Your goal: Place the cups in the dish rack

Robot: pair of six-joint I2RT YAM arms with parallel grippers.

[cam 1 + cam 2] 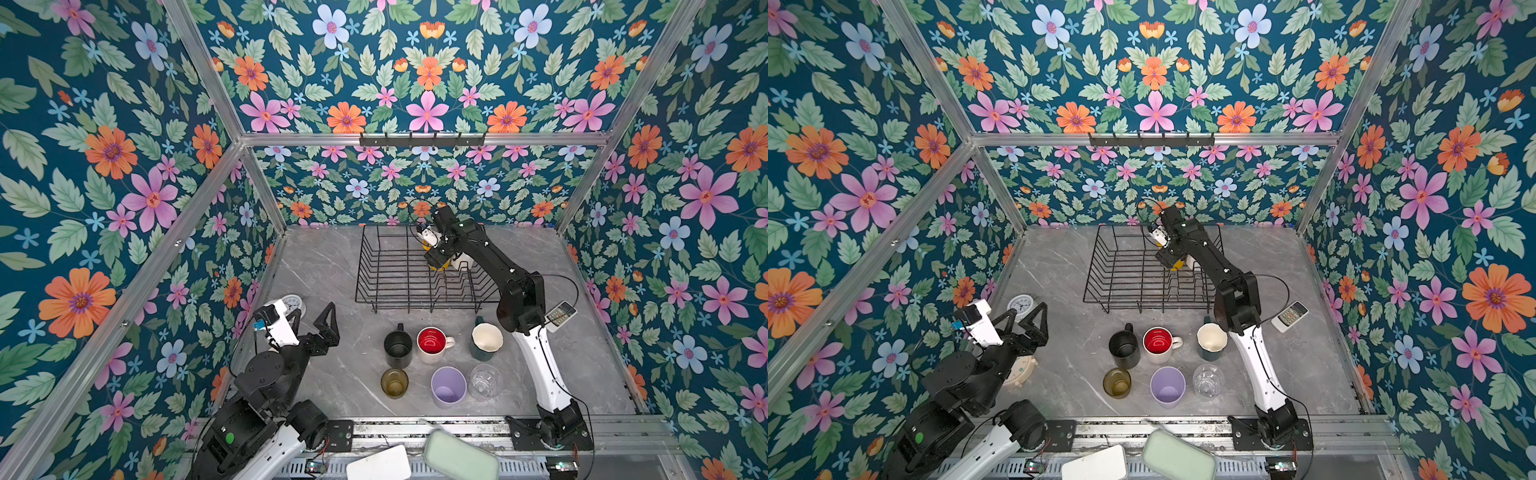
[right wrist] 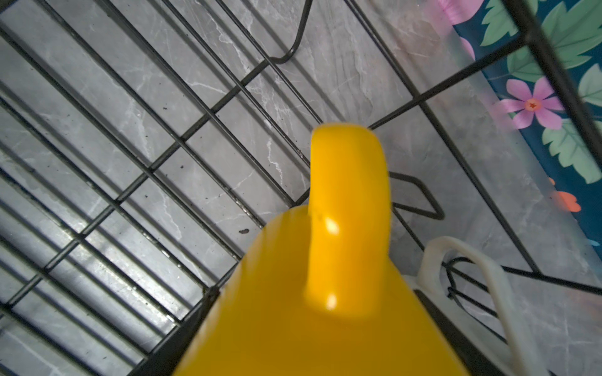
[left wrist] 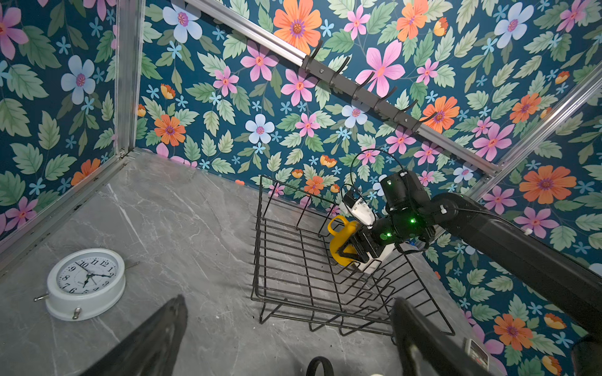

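Grey marble worktop [image 1: 324, 266]: my right jaws pinch the yellow mug [image 3: 338, 250] near the middle of the dish rack's back side; left jaws spread wide. I read 1–12 on the clock [image 3: 86, 280].

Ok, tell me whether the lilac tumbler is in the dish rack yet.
No, the lilac tumbler stands on the table, outside the dish rack.

The right claw [image 1: 437, 258] covers most of the yellow mug [image 1: 443, 267]; the arm [image 1: 490, 266] half hides the white mug [image 1: 462, 262] at its 3 o'clock.
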